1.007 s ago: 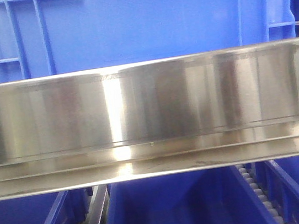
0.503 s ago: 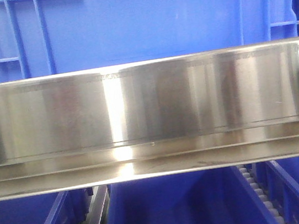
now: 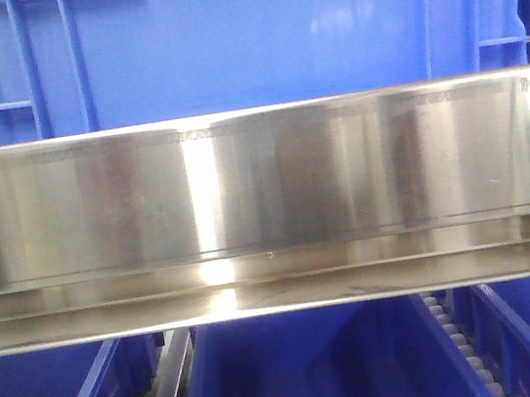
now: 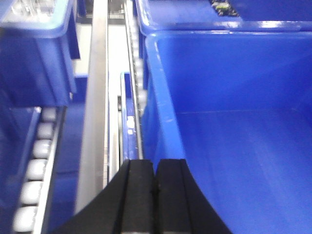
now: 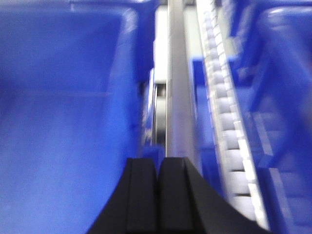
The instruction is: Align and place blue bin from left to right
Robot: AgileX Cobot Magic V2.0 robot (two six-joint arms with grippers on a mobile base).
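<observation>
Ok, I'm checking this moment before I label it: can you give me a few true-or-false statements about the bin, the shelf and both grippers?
1. In the front view, the blue bin stands behind the steel panel. True.
2. The left gripper is wide open. False: its fingers are pressed together with nothing between them.
3. The right gripper clamps a bin wall. False: it is shut on nothing and points along a metal rail beside a bin.
4. White rollers run along the left side of the left wrist view. True.
5. Only bare floor shows below the steel panel. False: darker blue bins sit there.
</observation>
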